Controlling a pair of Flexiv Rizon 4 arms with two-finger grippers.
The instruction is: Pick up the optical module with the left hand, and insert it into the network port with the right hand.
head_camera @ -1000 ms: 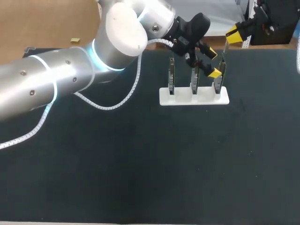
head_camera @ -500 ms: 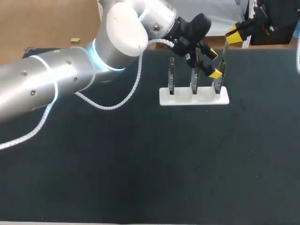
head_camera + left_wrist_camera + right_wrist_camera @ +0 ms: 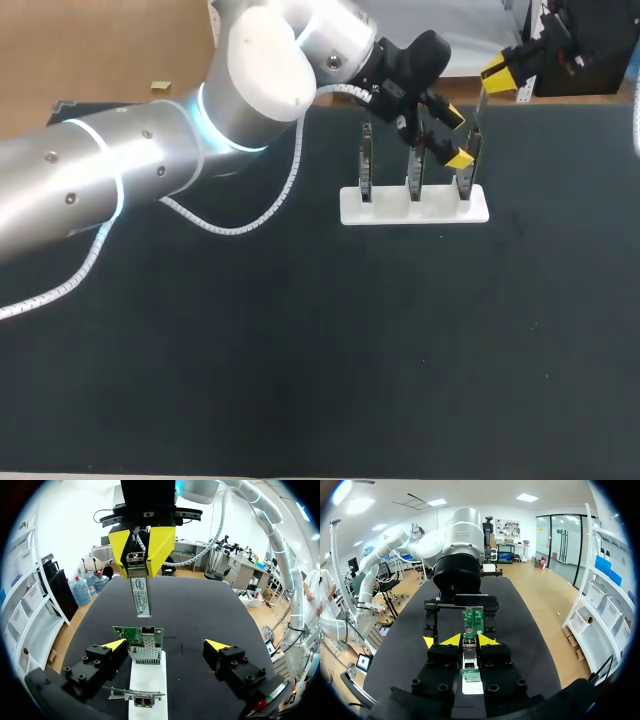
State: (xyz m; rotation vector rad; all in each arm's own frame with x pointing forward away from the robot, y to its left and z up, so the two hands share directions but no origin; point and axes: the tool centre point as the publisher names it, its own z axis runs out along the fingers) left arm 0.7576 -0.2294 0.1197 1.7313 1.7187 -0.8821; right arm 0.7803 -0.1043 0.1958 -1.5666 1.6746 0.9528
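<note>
The optical module (image 3: 141, 592), a slim metal bar, hangs below my right gripper (image 3: 141, 564), which is shut on its upper end. It points down at the port on a green network board (image 3: 142, 641), a short gap above it. That board is the rightmost (image 3: 467, 162) of three upright on a white stand (image 3: 415, 207). My left gripper (image 3: 165, 646) stands open with a finger on either side of this board and touches nothing. In the right wrist view the module (image 3: 469, 656) sits between the shut fingers of the right gripper (image 3: 470, 640), with the board (image 3: 473, 622) just ahead.
Two more boards (image 3: 366, 160) (image 3: 414, 165) stand on the same stand, left of the flanked one. The left arm (image 3: 150, 160) stretches across the table's far left, with its white cable (image 3: 230, 225) trailing onto the black mat (image 3: 320, 350).
</note>
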